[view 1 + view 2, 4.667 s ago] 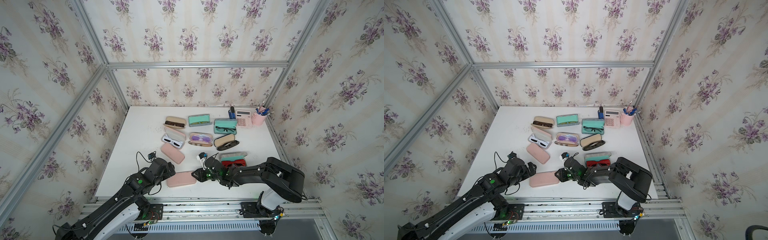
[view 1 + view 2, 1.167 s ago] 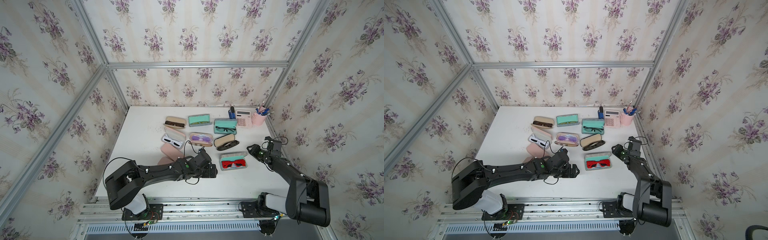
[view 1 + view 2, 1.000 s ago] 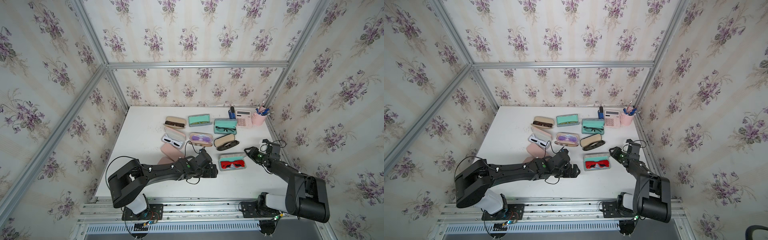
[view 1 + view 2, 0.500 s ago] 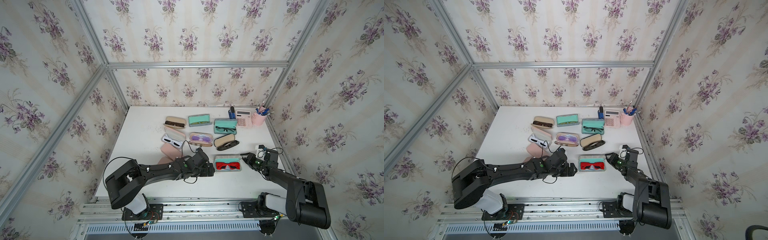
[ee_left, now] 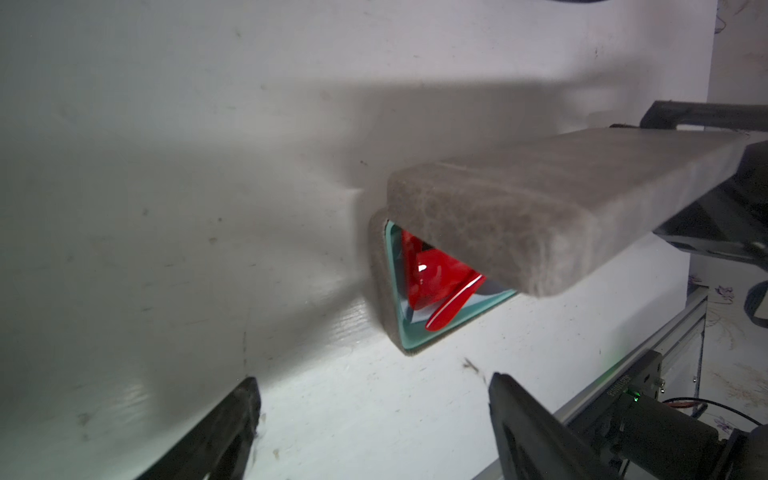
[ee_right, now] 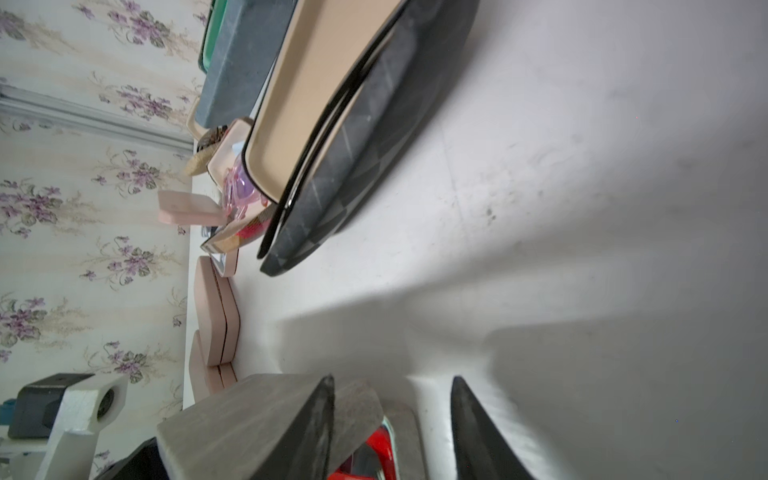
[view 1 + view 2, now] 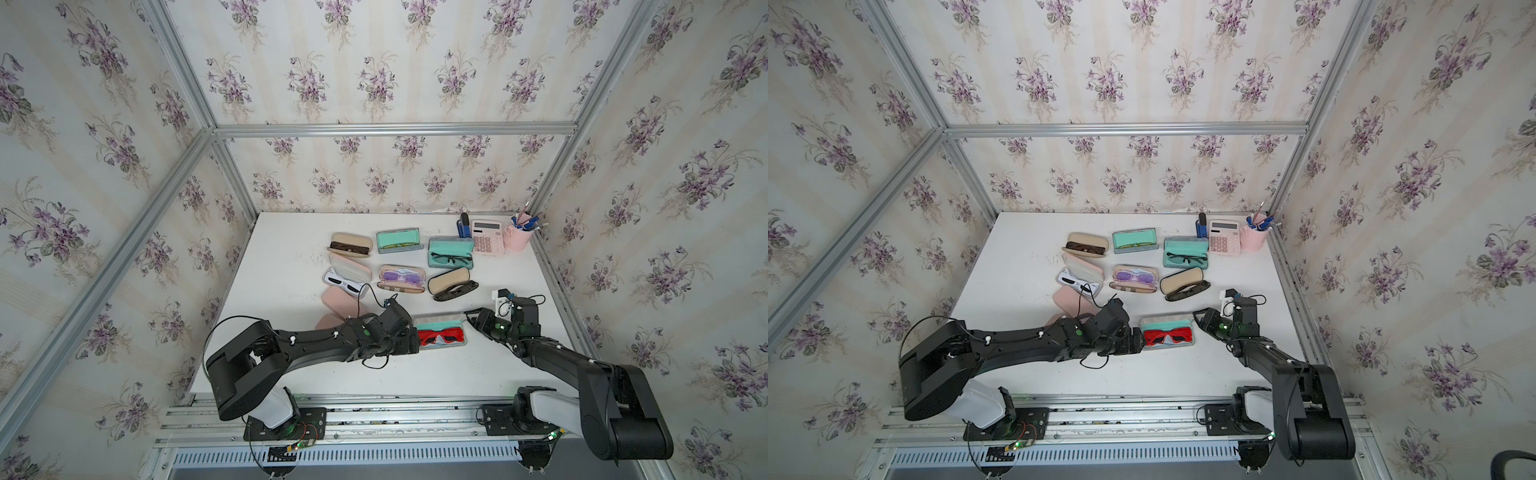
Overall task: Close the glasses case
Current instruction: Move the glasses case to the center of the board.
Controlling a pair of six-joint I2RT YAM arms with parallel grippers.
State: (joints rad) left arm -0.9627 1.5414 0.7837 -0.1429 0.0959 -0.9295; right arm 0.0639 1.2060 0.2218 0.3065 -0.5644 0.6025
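The glasses case (image 7: 439,323) (image 7: 1166,324) is grey with a teal lining and lies near the table's front, red glasses (image 7: 442,336) inside. Its lid (image 5: 540,216) is tilted partly up over the base. My left gripper (image 7: 415,338) (image 5: 374,415) is open at the case's left end, with nothing between its fingers (image 5: 232,428). My right gripper (image 7: 471,320) (image 6: 395,415) is open at the right end. One of its fingertips (image 6: 320,419) lies against the lid's outer face (image 6: 249,419); the other is out on the table.
A black open case (image 7: 453,284) lies just behind the right gripper. Several more open cases with glasses fill the back of the table. Two closed pink cases (image 7: 338,301) sit behind the left arm. A calculator (image 7: 487,237) and a pink pen cup (image 7: 516,239) stand at the back right.
My right gripper has moved left up to the case's right end, and the case has slid left toward the left gripper. The left gripper has drawn back a little.
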